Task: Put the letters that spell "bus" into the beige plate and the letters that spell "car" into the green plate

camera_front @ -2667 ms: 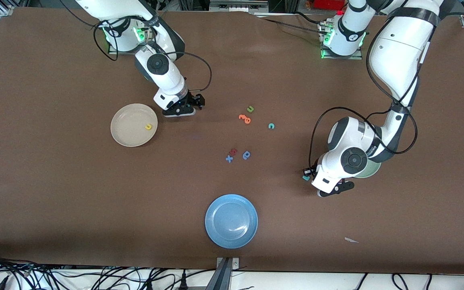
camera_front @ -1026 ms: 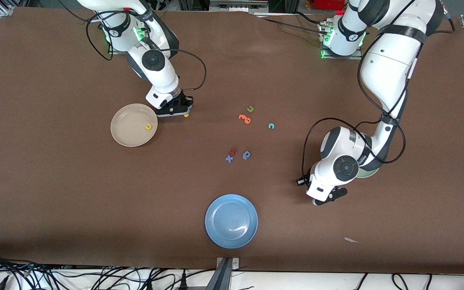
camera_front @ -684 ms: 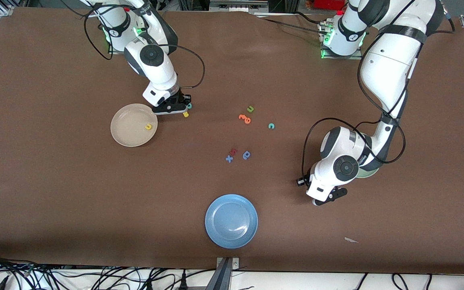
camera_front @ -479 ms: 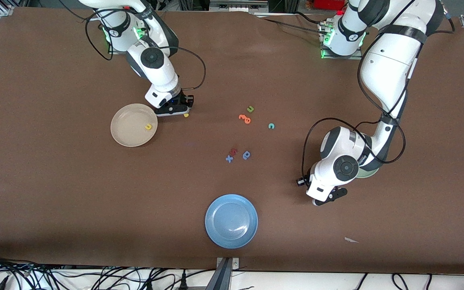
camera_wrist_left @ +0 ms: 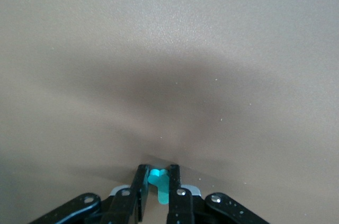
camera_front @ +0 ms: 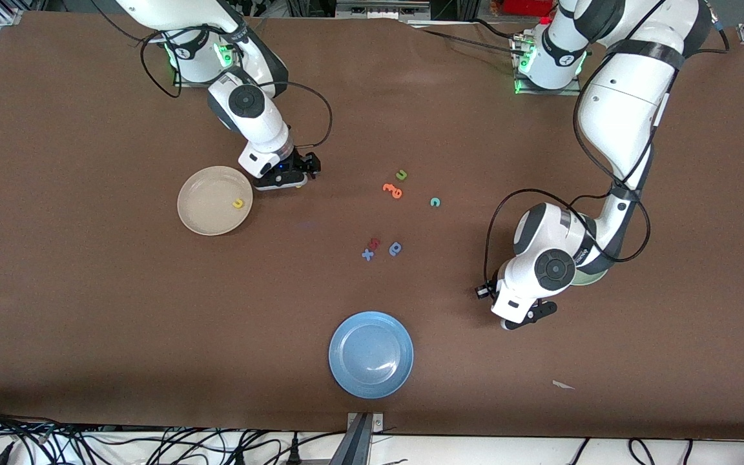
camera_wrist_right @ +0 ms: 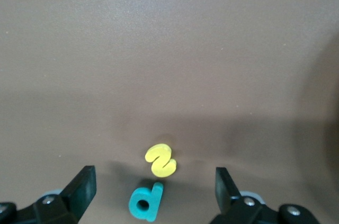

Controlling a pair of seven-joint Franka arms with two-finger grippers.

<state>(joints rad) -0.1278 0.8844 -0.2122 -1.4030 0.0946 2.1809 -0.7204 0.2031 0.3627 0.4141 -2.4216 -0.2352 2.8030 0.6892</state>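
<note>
My right gripper (camera_wrist_right: 153,184) (camera_front: 285,177) hangs open low over the table beside the beige plate (camera_front: 204,216). On the table between its fingers lie the yellow s (camera_wrist_right: 161,160) and the teal b (camera_wrist_right: 145,201), both hidden in the front view. A yellow u (camera_front: 237,204) lies in the beige plate. My left gripper (camera_wrist_left: 158,179) (camera_front: 485,291) is shut on the teal r (camera_wrist_left: 160,186), low over the table beside the green plate (camera_front: 591,279), which the left arm mostly hides. The teal c (camera_front: 435,202) lies mid-table. No letter a shows.
A green u (camera_front: 402,174) and an orange letter (camera_front: 392,190) lie near the teal c. A red letter (camera_front: 375,243), a blue x (camera_front: 367,254) and a blue rounded letter (camera_front: 395,248) lie nearer the camera. A blue plate (camera_front: 371,354) sits near the front edge.
My right gripper has opened and shifted a little toward the beige plate, now covering the s and b. My left gripper has closed further on the teal r and shifted a little.
</note>
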